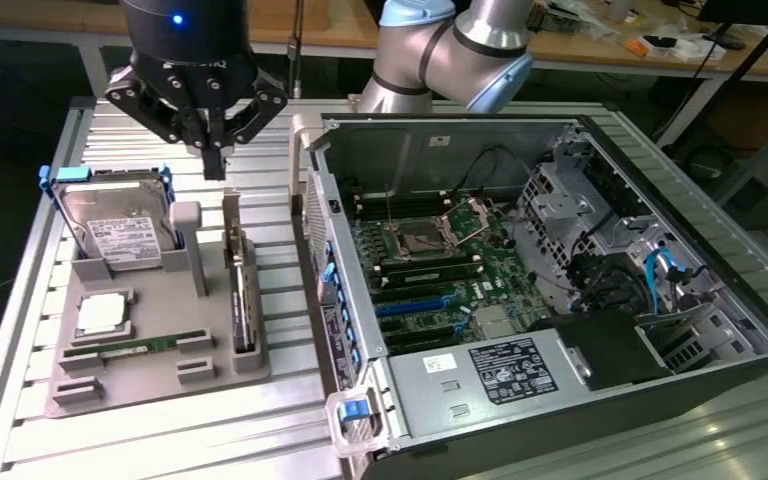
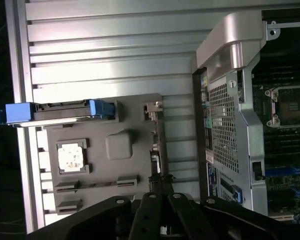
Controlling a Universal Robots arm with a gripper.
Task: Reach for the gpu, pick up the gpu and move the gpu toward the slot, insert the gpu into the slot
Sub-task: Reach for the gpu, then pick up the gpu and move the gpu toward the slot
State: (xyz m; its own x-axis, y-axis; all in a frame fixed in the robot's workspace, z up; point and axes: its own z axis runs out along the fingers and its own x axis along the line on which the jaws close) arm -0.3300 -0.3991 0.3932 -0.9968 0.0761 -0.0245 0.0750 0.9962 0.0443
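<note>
The gpu (image 1: 237,285) stands on its long edge in a groove of the grey holder tray (image 1: 224,365), its bracket end toward the back. In the wrist view the gpu (image 2: 155,150) shows edge-on as a thin strip just beyond the fingertips. My gripper (image 1: 212,165) hangs high above the card, shut with nothing between its fingers (image 2: 151,186). The blue slot (image 1: 420,304) lies on the green motherboard inside the open computer case (image 1: 357,210); the slot (image 2: 285,172) is also seen in the wrist view.
On the same tray stand a hard drive (image 1: 117,232) in a blue caddy (image 2: 97,108), a processor (image 1: 101,315) and a memory stick (image 1: 137,347). The case's metal wall (image 2: 230,125) rises right beside the tray. A ribbed metal table (image 1: 157,440) carries everything.
</note>
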